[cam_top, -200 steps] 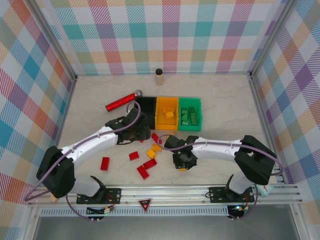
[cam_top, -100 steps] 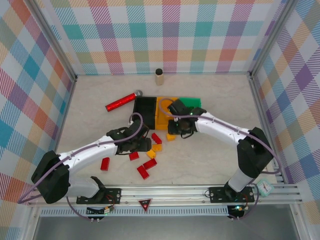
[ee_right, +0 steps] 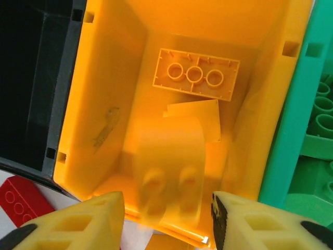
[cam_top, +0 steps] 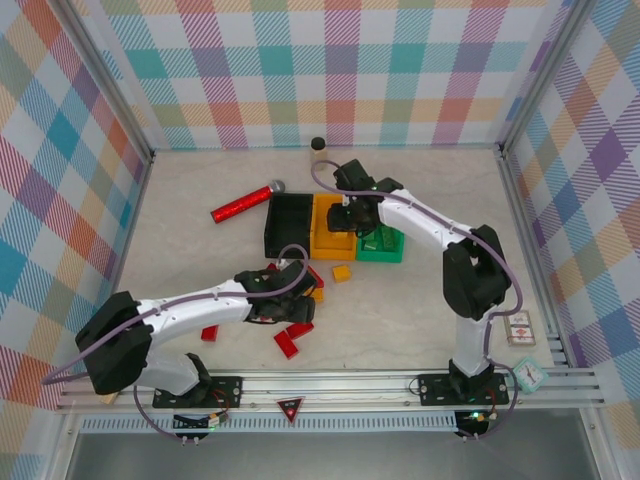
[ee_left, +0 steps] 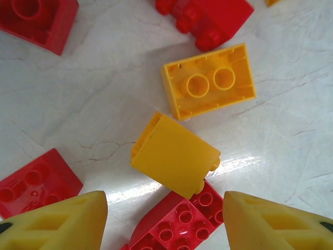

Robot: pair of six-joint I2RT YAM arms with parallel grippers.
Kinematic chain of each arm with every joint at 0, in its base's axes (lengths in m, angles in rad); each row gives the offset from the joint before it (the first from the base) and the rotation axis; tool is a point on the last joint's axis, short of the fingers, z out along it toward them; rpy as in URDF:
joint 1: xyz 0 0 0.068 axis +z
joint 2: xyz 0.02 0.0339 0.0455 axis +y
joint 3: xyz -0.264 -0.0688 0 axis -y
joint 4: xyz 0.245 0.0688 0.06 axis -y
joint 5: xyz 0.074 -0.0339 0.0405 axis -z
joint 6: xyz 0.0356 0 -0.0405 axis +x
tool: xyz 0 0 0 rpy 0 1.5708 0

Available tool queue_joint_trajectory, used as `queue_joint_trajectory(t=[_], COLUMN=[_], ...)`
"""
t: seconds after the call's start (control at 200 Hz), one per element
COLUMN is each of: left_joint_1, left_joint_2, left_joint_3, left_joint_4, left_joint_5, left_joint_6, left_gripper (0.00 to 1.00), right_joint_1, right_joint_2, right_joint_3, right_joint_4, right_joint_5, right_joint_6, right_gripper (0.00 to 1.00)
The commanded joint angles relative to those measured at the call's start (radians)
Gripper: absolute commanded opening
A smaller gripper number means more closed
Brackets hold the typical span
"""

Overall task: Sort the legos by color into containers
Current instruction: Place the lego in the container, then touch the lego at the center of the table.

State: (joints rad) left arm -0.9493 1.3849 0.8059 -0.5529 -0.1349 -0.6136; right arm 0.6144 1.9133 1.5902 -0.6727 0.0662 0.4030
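The three joined containers stand at mid table: black bin [cam_top: 288,225], orange bin [cam_top: 329,240] and green bin [cam_top: 383,247]. My right gripper [cam_top: 350,217] [ee_right: 166,226] is open above the orange bin [ee_right: 104,94]. A blurred yellow lego [ee_right: 167,166] is loose between its fingers, above other yellow legos [ee_right: 195,75] inside. Green legos [ee_right: 320,114] lie in the green bin. My left gripper [cam_top: 293,298] [ee_left: 165,224] is open, low over loose legos. A red lego [ee_left: 182,221] lies between its fingers, and a yellow lego on its side [ee_left: 174,153] and an upturned yellow lego [ee_left: 208,86] lie just beyond.
Loose red legos [cam_top: 286,345] [cam_top: 210,332] and a yellow lego [cam_top: 342,272] lie on the near table. A long red cylinder [cam_top: 243,204] lies left of the bins. A tan cylinder [cam_top: 319,153] stands at the back wall. A small box [cam_top: 520,328] sits at the right.
My right arm swung from the near table up to the orange bin with a yellow lego and opened; the lego is dropping. My left gripper moved nearer, over the loose legos.
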Motion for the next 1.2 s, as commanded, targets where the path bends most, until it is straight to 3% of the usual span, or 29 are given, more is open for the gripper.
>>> queue_joint_trajectory(t=[0.0,0.505,0.95,1.195], left_joint_1=[-0.011,-0.016,-0.016,-0.01], left_joint_2=[0.051,0.177,0.172,0.303], left_joint_3=[0.017,0.13,0.168,0.237], left_joint_4=[-0.057,-0.052,-0.025,-0.08], left_joint_5=[-0.067,-0.06,-0.051,-0.053], left_joint_6=[-0.023,0.003,0.048,0.085], left_gripper=[0.6,0.57,0.62,0.61], right_joint_1=[0.0,-0.001,-0.001,-0.001], right_joint_2=[-0.014,-0.244,-0.28,-0.309], right_joint_3=[0.017,-0.254,-0.327,-0.351], right_joint_4=[-0.029,0.01,0.043,0.043], right_joint_5=[-0.026,-0.031,-0.045,-0.031], right_joint_6=[-0.023,0.011,0.028,0.031], right_gripper=[0.51,0.51,0.52,0.52])
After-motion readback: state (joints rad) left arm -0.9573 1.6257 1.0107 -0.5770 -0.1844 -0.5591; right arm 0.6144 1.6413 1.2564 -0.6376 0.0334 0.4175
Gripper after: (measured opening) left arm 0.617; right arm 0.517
